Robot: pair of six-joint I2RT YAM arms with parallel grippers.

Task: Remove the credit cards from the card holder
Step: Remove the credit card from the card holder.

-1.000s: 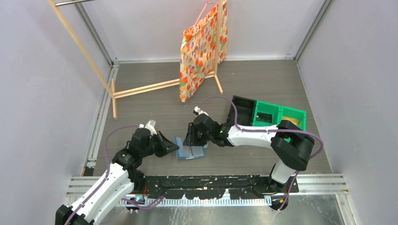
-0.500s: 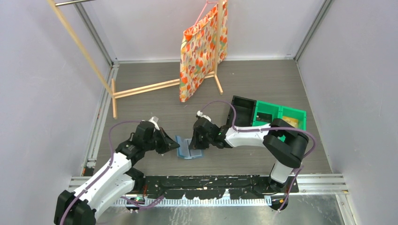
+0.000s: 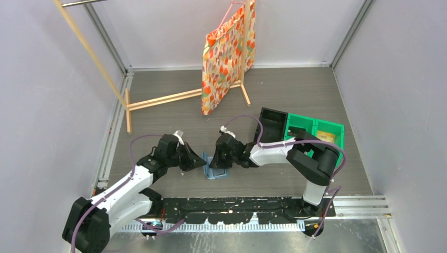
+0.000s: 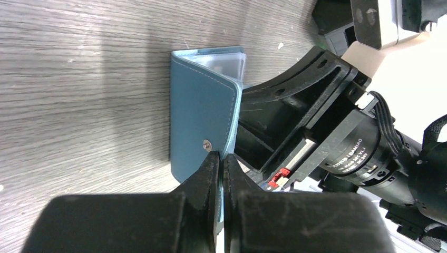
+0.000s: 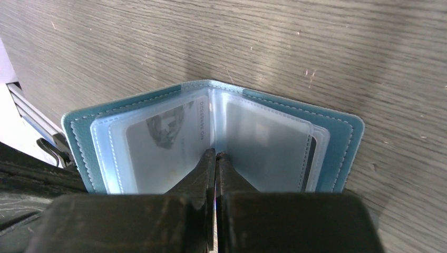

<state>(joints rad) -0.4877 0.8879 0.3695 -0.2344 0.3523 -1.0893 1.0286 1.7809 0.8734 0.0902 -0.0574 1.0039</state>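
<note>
Teal stitched card holder (image 5: 343, 153), cover pinched by left end effector (image 4: 221, 157); right end effector (image 5: 215, 154) closed between glossy sleeves (image 5: 263, 147)

Teal card holder (image 5: 337, 142) on a grey wood-grain table (image 3: 174, 121)
Pale stitching edges its cover; the sleeves (image 5: 263, 142) are frosted pale blue. Orange cloth (image 3: 224, 58) with mottled patches; green bin (image 3: 311, 129), black bin (image 3: 271, 124).
</note>
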